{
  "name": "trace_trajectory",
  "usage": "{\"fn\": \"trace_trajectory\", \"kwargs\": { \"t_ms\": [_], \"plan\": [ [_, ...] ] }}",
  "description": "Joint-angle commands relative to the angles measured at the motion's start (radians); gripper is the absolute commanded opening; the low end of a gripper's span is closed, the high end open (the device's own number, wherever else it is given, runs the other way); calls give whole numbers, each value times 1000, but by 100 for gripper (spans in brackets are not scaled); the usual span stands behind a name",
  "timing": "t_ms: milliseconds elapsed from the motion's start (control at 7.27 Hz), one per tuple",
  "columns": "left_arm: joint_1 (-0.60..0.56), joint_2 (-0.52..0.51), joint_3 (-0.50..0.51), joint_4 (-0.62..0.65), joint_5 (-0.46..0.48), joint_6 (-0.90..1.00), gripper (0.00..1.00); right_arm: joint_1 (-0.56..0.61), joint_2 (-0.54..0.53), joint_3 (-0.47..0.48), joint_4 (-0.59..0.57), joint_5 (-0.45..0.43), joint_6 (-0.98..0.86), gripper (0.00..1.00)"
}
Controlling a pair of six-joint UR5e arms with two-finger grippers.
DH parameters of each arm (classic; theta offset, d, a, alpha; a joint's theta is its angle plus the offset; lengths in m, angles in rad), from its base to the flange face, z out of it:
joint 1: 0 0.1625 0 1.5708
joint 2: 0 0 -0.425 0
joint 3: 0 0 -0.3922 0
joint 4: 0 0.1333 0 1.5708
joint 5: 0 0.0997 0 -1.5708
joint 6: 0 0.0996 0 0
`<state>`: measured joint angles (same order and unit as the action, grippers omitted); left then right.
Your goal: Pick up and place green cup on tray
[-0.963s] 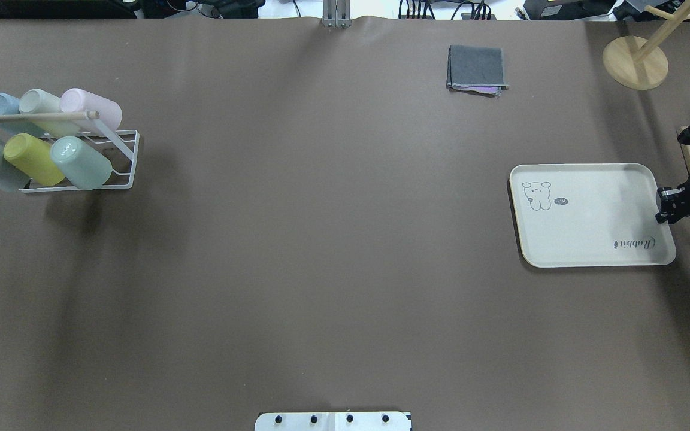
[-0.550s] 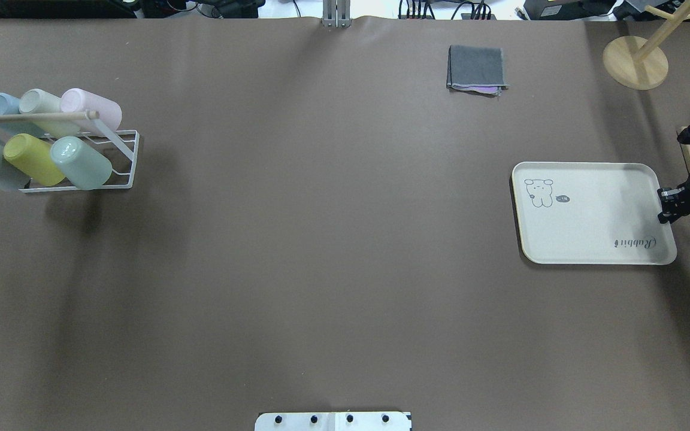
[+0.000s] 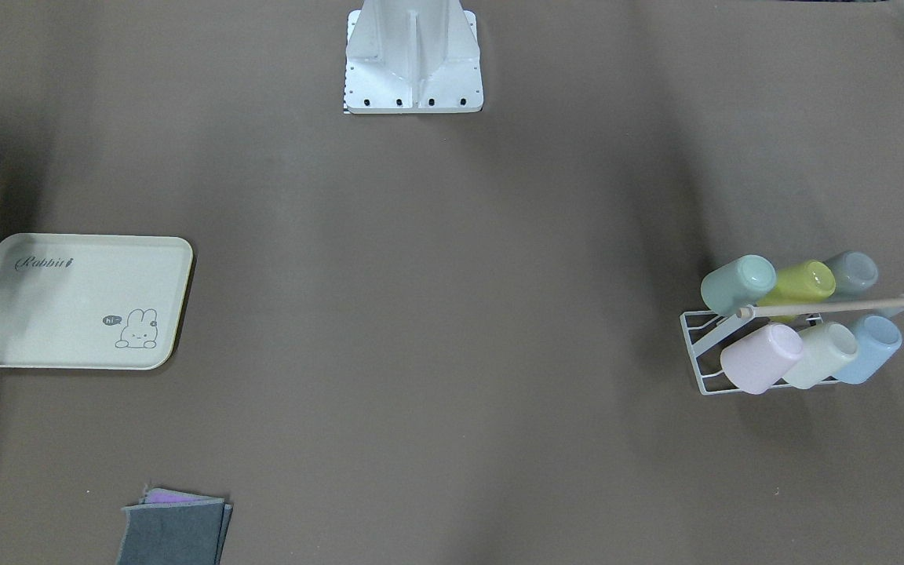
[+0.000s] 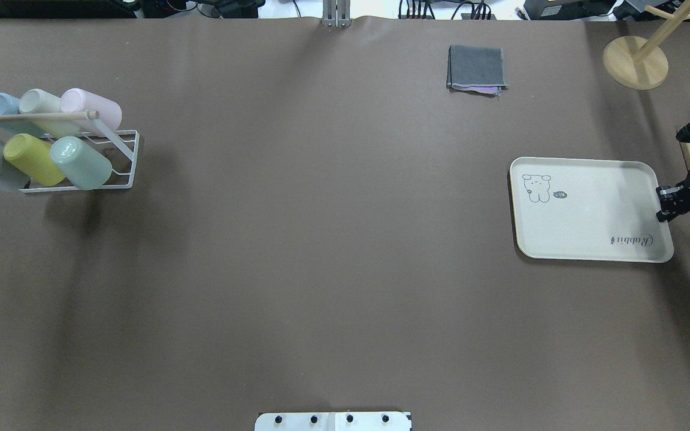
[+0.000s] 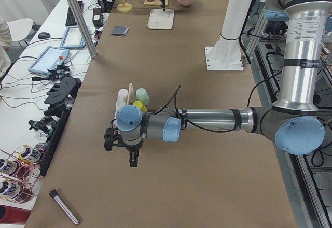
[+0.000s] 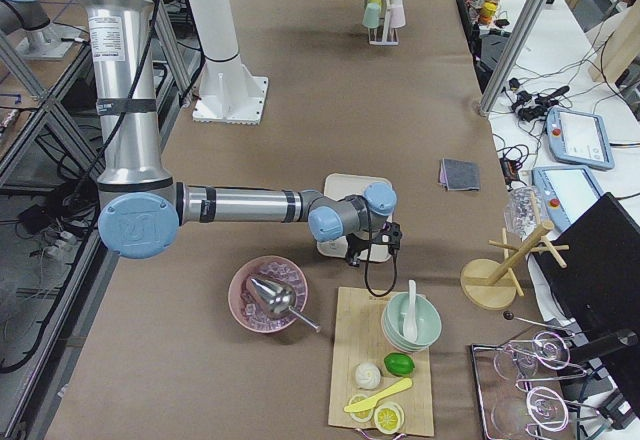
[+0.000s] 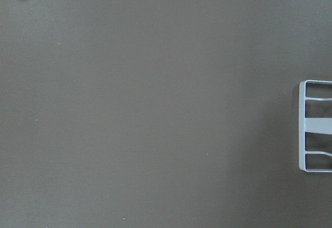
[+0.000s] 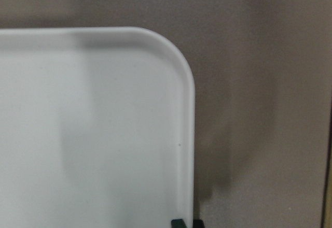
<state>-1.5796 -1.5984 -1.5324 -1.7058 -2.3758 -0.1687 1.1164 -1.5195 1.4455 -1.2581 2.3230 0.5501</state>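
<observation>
Brown paper covers the table (image 4: 321,269). At its left end the green cup (image 4: 81,163) leans tilted on a white wire rack (image 4: 133,157), just beside a yellow cup (image 4: 33,159), in the row nearer the robot. Well apart, at the right end, lies the tray (image 4: 590,221); the right gripper (image 4: 663,205) is clenched on the rim of its outer short side. The left gripper (image 5: 132,160) hangs above the table near the rack, and I cannot tell whether it is released or clenched.
</observation>
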Motion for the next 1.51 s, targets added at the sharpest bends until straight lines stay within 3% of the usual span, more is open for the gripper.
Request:
{"fn": "trace_trajectory", "kwargs": {
  "t_ms": [0,688,1101,1376],
  "plan": [
    [0,-2,-2,0,1,0,98,14,-1,18,-1,9,1,0],
    [-2,-5,-17,2,19,0,98,51,-2,81,-3,24,10,0],
    [16,50,-223,15,29,-2,98,54,2,122,-9,22,22,0],
    [76,51,-293,57,32,0,98,74,-1,133,-15,67,24,0]
  ]
}}
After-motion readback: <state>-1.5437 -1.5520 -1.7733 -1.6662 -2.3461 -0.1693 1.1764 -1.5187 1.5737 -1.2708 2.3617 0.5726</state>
